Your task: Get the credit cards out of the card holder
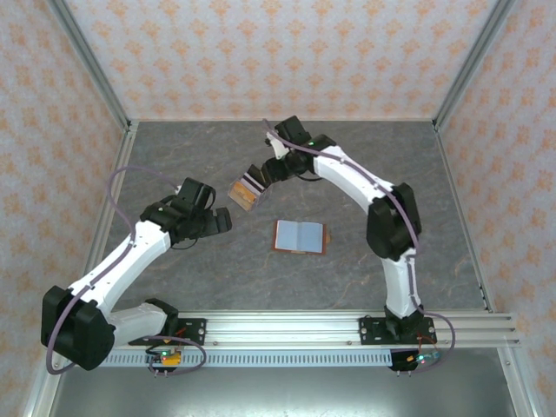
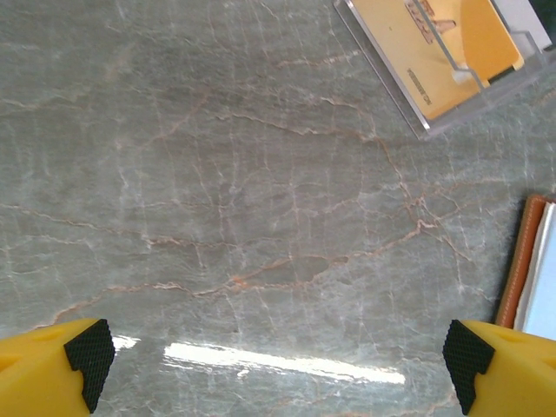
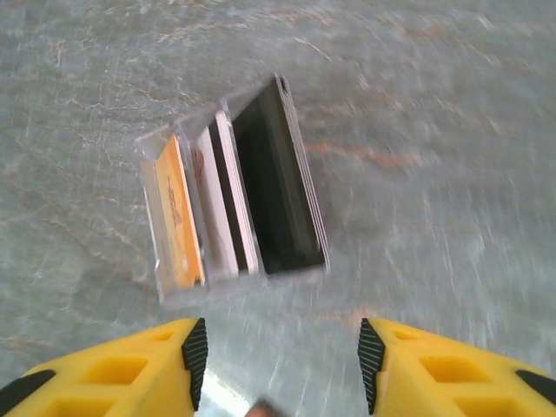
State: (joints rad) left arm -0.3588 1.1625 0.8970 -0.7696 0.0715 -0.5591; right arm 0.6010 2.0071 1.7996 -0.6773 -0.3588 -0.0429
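Observation:
The card holder (image 1: 300, 235) lies open and flat mid-table, pale blue-grey inside with a reddish-brown edge; that edge (image 2: 524, 265) also shows at the right of the left wrist view. Whether its pockets hold cards I cannot tell. Credit cards, one orange (image 3: 178, 213), one white and one black (image 3: 278, 195), stand on edge in a clear plastic rack (image 1: 246, 190). My right gripper (image 3: 278, 360) hovers just short of the rack, open, with bare table between its pads; from above the right gripper (image 1: 260, 177) is at the rack's far right side. My left gripper (image 2: 276, 358) is wide open over bare table, left of the holder.
The clear rack (image 2: 439, 65) with its orange card is in the top right corner of the left wrist view. The grey marbled table (image 1: 174, 156) is walled by patterned panels at the back and sides. A metal rail (image 1: 347, 328) with both arm bases runs along the near edge.

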